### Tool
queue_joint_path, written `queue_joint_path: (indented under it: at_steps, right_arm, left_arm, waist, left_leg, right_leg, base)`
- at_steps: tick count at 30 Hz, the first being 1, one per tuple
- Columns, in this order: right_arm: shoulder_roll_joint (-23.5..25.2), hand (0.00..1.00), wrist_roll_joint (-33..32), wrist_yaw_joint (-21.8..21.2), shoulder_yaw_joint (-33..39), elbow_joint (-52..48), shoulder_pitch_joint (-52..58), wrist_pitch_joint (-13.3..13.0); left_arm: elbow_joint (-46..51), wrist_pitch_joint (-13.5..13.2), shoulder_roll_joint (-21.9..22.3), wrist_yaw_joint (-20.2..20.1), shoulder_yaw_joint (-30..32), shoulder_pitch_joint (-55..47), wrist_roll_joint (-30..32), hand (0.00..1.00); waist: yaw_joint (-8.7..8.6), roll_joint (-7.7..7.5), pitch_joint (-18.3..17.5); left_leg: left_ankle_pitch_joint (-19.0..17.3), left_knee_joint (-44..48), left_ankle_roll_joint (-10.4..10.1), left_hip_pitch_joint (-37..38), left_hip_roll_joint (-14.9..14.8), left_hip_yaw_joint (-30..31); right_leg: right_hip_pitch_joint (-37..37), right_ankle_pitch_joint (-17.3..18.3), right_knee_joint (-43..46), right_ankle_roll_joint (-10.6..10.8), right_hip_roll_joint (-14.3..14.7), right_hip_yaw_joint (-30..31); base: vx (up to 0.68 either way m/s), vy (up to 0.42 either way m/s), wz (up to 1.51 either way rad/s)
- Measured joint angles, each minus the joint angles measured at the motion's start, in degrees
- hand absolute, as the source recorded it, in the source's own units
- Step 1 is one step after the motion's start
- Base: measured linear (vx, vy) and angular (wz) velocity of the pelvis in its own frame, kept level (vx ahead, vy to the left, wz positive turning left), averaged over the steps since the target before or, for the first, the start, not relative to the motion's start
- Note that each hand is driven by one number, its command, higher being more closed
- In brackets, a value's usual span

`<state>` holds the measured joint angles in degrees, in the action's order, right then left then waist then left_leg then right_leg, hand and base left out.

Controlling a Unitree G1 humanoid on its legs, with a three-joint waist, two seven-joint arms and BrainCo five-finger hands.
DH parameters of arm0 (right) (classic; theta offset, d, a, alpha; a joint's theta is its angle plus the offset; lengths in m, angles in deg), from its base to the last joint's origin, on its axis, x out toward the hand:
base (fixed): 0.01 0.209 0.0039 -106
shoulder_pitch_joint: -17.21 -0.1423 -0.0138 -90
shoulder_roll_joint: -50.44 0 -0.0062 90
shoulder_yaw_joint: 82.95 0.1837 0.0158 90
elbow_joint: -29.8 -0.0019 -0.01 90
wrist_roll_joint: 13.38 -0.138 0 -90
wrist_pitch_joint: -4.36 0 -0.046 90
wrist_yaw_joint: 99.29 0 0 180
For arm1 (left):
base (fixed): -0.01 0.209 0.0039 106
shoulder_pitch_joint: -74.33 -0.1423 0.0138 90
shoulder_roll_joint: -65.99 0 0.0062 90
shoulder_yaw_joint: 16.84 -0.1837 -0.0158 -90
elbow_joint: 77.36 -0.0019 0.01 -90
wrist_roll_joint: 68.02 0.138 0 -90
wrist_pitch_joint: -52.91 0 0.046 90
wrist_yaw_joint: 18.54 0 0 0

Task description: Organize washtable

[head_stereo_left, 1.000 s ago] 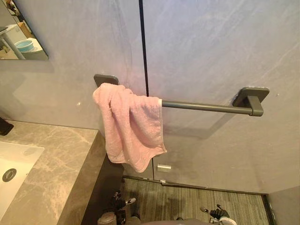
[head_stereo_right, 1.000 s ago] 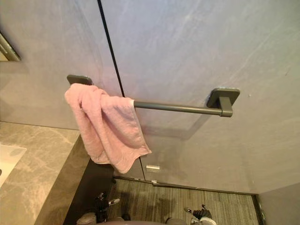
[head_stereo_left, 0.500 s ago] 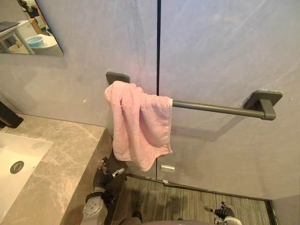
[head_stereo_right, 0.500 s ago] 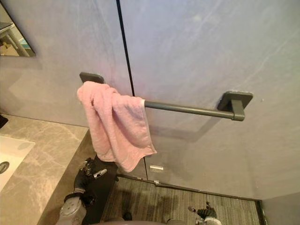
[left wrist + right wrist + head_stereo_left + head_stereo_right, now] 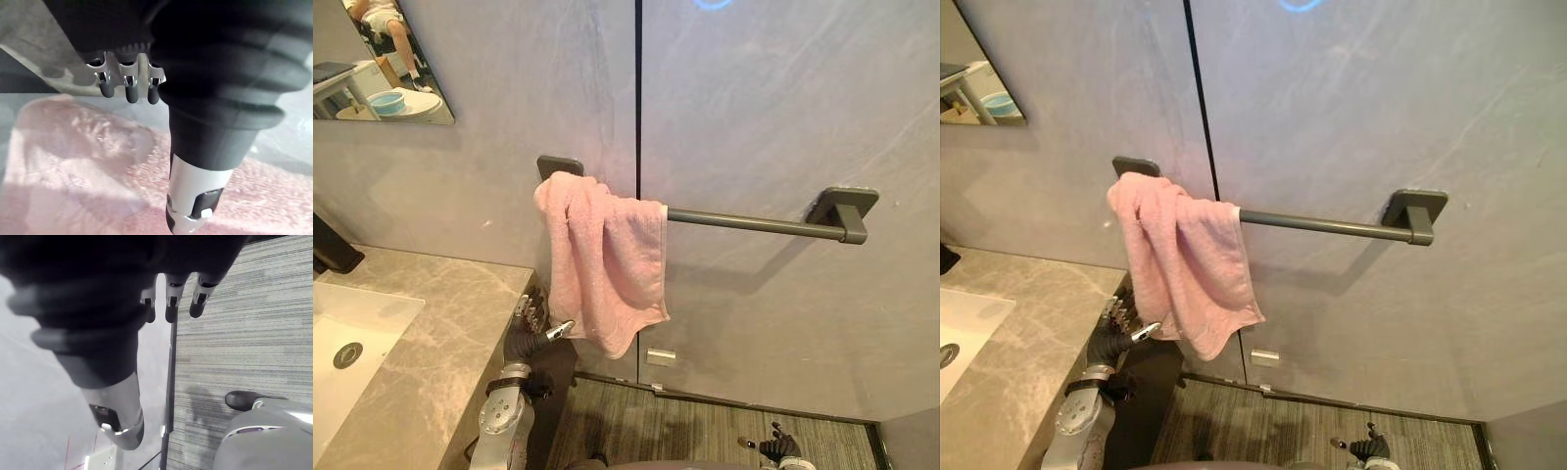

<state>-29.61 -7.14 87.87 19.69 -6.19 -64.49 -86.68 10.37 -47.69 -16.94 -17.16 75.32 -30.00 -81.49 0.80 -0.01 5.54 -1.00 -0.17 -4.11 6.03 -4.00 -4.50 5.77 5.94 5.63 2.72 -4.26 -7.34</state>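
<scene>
The left hand (image 5: 530,329) had been raised to just beside the hem of the pink towel (image 5: 607,255), fingers loose, nothing grasped. The towel was hung bunched at the left end of the bar (image 5: 754,223); a corner should be pinched and spread evenly. The right hand (image 5: 775,450) was held low, fingers relaxed.

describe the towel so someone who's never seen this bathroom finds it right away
On the grey wall beside the marble counter runs a dark towel bar. The towel hangs bunched over the bar's end nearest the counter, by the wall's dark vertical seam. It is the one soft pink thing among grey and stone surfaces.
</scene>
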Motion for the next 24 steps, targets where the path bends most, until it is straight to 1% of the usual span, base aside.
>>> queue_joint_path:
  at_steps: [5, 8, 11, 14, 19, 24]
  right_arm:
    - [-0.14, 0.00, 0.62, -0.09, -0.21, 1.40, -0.41, 0.01]
    - [-0.84, 0.00, 1.19, -0.65, -0.92, 1.42, -0.70, 0.01]
    - [-1.89, 0.00, 1.26, -1.19, -1.99, 1.44, -1.03, 0.01]
    - [-2.26, 0.00, 1.28, -1.29, -2.02, 1.70, -1.58, 0.01]
    - [-2.47, 0.00, 1.86, -2.06, -2.37, 3.00, -2.27, 0.13]
    - [-2.68, 0.00, 2.85, -2.22, -2.42, 3.16, -2.22, 0.33]
  left_arm:
    - [0.21, -1.10, -3.03, 0.23, 0.01, 2.36, 0.17, 0.00]
    - [0.20, -1.11, -5.60, 0.25, 0.12, 3.84, 0.49, 0.00]
    - [0.15, -1.16, -7.08, 0.46, 0.46, 4.39, 0.63, 0.00]
    - [-0.17, -1.16, -8.47, 0.39, 0.75, 4.40, 0.61, 0.00]
    - [-0.60, -1.18, -9.80, -0.03, 0.74, 4.46, 0.52, 0.00]
    - [-0.62, -1.19, -9.81, -0.16, 0.83, 4.45, 0.01, 0.00]
  waist:
    - [-0.02, 0.00, -0.20]
    - [-0.12, 0.01, -0.21]
    - [-0.12, -0.01, -0.23]
    - [-0.12, 0.00, -0.23]
    - [-0.15, -0.02, -0.24]
    - [-0.14, 0.01, -0.23]
  left_leg:
    - [-0.01, -0.15, 0.01, 0.05, 0.00, -0.13]
    - [-0.01, -0.51, 0.02, 0.07, 0.02, -0.41]
    - [-0.01, -1.02, 0.04, 0.55, 0.08, -0.77]
    - [-0.03, -1.17, 0.06, 0.58, 0.09, -0.78]
    - [-0.05, -1.26, 0.10, 0.72, 0.12, -0.87]
    - [-0.04, -1.56, 0.09, 0.73, 0.13, -0.89]
  right_leg:
    - [0.01, -0.04, -0.30, -0.02, 0.08, 0.19]
    - [0.01, -0.35, -0.85, -0.06, 0.17, 0.54]
    - [0.06, -0.40, -1.05, -0.12, 0.19, 1.08]
    - [0.25, -0.83, -1.79, -0.66, 0.28, 1.22]
    - [0.37, -0.95, -1.95, -0.69, 0.26, 1.37]
    - [0.15, -0.97, -2.01, -0.66, 0.27, 1.54]
  base:
    - [0.00, -0.002, -0.01]
    - [0.02, -0.008, -0.05]
    - [0.02, -0.002, -0.08]
    - [0.01, -0.003, -0.04]
    - [0.00, 0.000, 0.00]
    - [0.00, 0.000, 0.00]
